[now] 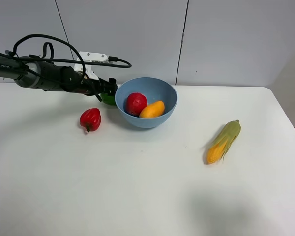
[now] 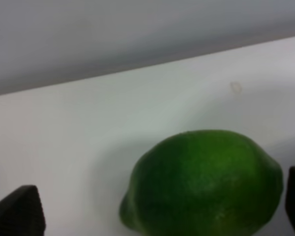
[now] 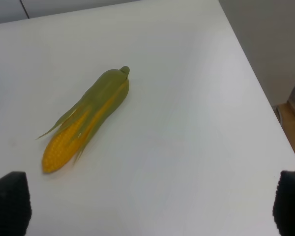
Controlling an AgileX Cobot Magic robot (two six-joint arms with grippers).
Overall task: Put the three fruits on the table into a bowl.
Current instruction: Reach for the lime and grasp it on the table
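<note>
The light-blue bowl (image 1: 148, 121) stands at the back middle of the white table (image 1: 137, 187). The red pomegranate (image 1: 136, 103) and the orange-yellow mango (image 1: 153, 109) lie inside it. The green lime (image 1: 108, 100) sits on the table against the bowl's left outer side. My left gripper (image 1: 107, 92) is open around the lime (image 2: 201, 182). In the left wrist view its fingertips (image 2: 19, 211) stand on both sides of the fruit, one close to it and one well apart. My right gripper (image 3: 150, 206) is open and empty above the table's right part. It is out of the exterior high view.
A glossy red bell pepper (image 1: 90, 119) lies left of the bowl, in front of my left arm. A corn cob in green husk (image 1: 223, 141) lies on the right side of the table and shows in the right wrist view (image 3: 86, 123). The table's right edge (image 3: 265, 98) is near it.
</note>
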